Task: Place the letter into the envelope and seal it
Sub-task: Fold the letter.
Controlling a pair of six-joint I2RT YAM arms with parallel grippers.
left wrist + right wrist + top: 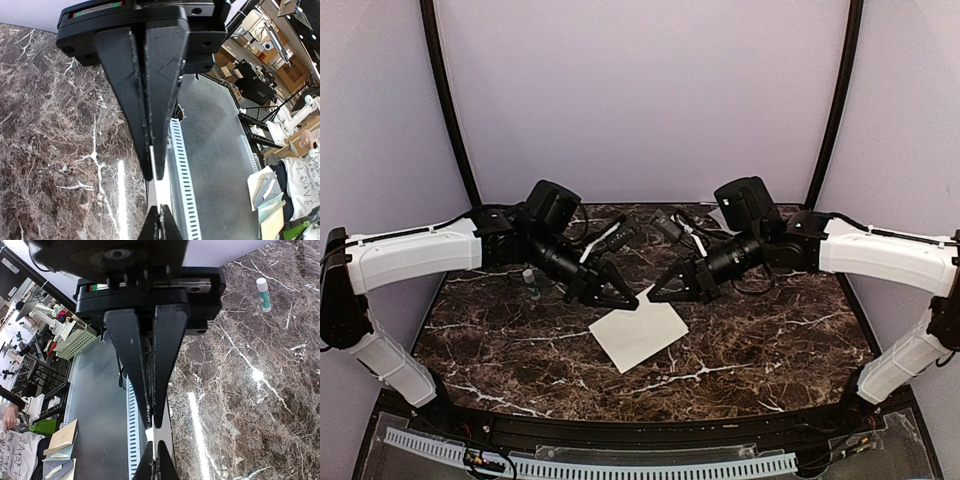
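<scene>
The dark, white-veined marble table (770, 350) has a pale envelope (638, 335) held above it near its middle. A small green glue stick (528, 282) with a white cap is sitting left of and beyond the envelope, and dark cables (665, 222) are lying farther beyond it.

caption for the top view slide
left claw and right claw pinch a pale paper over the marble table

The paper (638, 338) below the meeting jaws is too plain from above to tell letter from envelope, and its far corner shows between the two sets of jaws. In each wrist view it shows only as a white sliver at the jaws' ends; how far it reaches between them is hidden. The opposite jaws are cut off by the bottom edge. The tube (529, 280) beyond the left jaws is a glue stick.
</scene>
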